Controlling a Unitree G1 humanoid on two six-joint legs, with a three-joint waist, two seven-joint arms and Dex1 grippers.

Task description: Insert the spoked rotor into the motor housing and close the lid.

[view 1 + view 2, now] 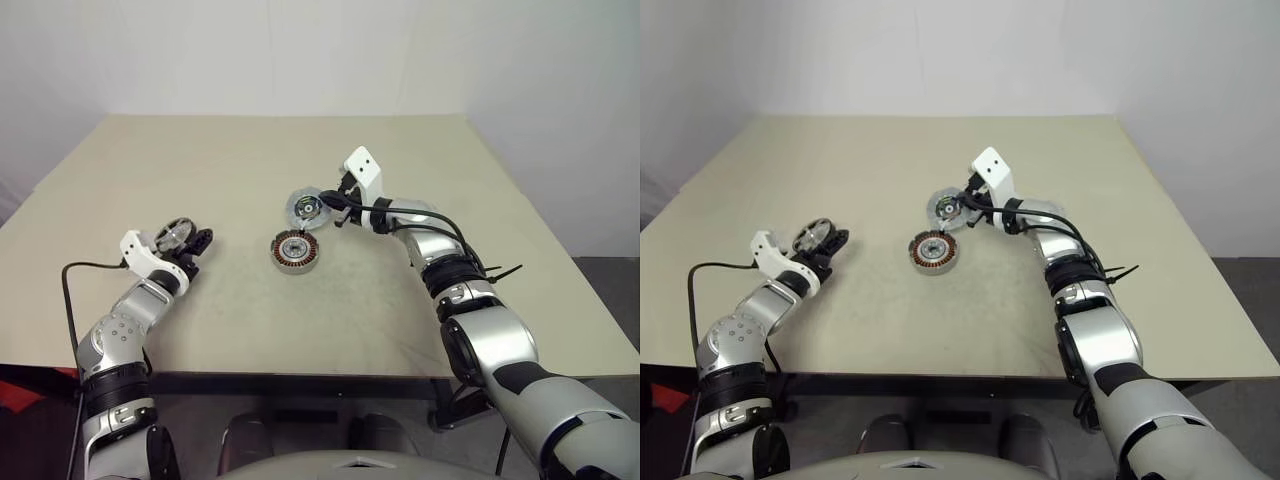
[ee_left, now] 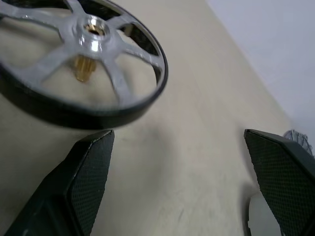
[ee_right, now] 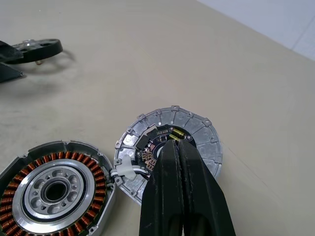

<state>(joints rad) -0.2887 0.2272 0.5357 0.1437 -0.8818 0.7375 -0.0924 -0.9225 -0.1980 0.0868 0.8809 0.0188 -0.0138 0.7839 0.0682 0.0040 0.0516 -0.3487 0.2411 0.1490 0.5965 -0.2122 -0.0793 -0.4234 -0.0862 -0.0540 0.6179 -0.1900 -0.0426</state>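
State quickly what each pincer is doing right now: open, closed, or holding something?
Left pincer: open, empty, beside the spoked rotor.
Right pincer: closed, tips above the lid, holding nothing.

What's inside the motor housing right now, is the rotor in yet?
No. The motor housing holds only its copper windings around a bare pale hub. The spoked rotor lies apart on the table, ahead of the open left gripper.

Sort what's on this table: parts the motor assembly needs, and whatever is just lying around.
Needed for the job:
spoked rotor, in front of the open left gripper
motor housing
lid, at the shut right gripper

Lying about:
nothing loose; just the table itself
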